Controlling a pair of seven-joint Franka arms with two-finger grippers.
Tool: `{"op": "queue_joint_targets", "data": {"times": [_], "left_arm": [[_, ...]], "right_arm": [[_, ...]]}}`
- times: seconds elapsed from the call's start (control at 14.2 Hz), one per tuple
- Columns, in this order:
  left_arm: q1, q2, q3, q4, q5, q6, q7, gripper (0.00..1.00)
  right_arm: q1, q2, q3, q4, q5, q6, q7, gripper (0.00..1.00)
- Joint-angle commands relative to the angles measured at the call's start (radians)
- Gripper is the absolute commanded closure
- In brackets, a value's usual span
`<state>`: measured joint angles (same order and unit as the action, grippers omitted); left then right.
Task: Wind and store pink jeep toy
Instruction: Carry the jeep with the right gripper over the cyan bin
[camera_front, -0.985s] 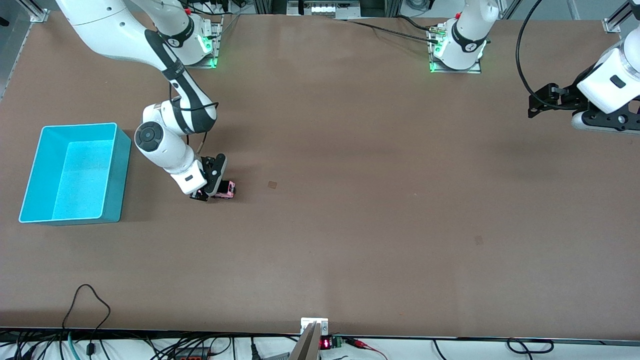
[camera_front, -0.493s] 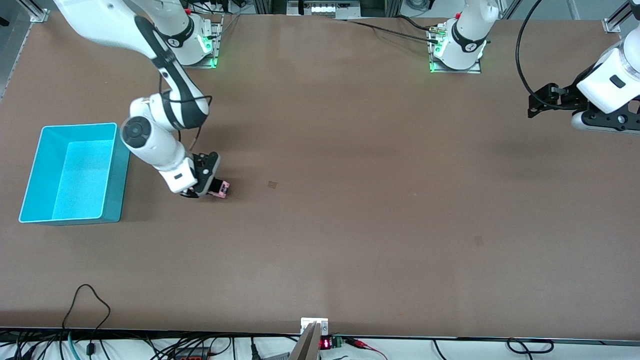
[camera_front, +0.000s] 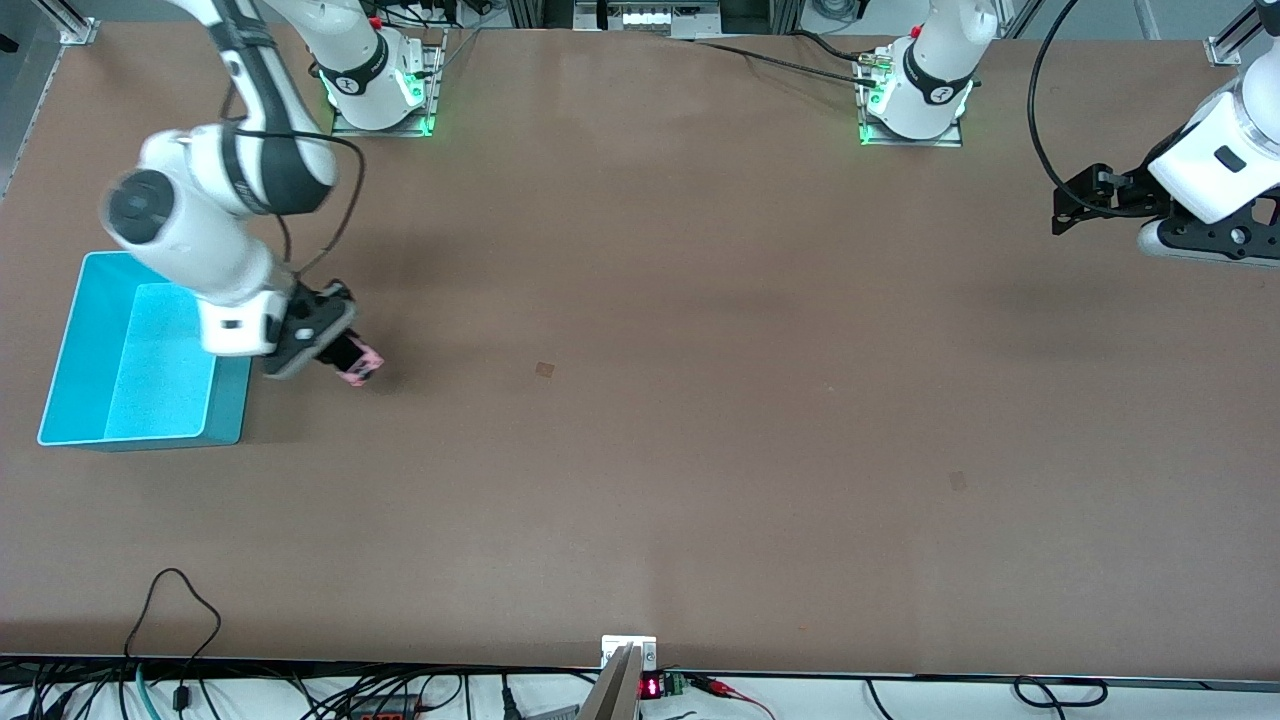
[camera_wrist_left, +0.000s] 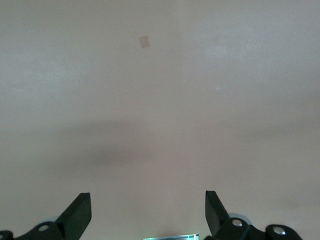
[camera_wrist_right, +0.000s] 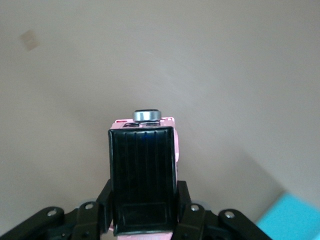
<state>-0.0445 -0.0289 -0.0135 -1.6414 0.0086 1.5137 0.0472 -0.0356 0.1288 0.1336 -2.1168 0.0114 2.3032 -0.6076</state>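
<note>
The pink jeep toy, light pink with a black roof panel, hangs above the table just beside the cyan bin, on the bin's side toward the table's middle. My right gripper is shut on it, with a finger pressed against each side of the body. A round silver part shows at the jeep's outer end. A corner of the cyan bin appears in the right wrist view. My left gripper waits open at the left arm's end of the table, with nothing between its fingers.
The bin is open-topped and nothing shows inside it. Two small tan patches mark the brown tabletop. Cables trail over the table edge nearest the front camera. The arm bases stand along the farthest edge.
My right arm has risen and swung toward the cyan bin, carrying the jeep with it from the table spot where it was. The left arm has barely moved.
</note>
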Motion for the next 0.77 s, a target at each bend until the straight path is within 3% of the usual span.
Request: {"op": "queue_joint_targets", "data": {"times": [0.0, 0.42, 0.7], "left_arm": [[-0.005, 0.017, 0.001, 0.035, -0.005, -0.024, 0.006, 0.00], [-0.005, 0.017, 0.001, 0.035, -0.007, -0.026, 0.006, 0.00], [-0.005, 0.017, 0.001, 0.035, -0.007, -0.026, 0.006, 0.00]], "right_arm": [[-0.023, -0.037, -0.043, -0.020, 0.001, -0.043, 0.136, 1.00], [-0.018, -0.025, -0.228, -0.017, -0.010, -0.067, 0.196, 1.00], [-0.012, 0.026, -0.353, -0.017, -0.014, 0.048, 0.177, 1.00]]}}
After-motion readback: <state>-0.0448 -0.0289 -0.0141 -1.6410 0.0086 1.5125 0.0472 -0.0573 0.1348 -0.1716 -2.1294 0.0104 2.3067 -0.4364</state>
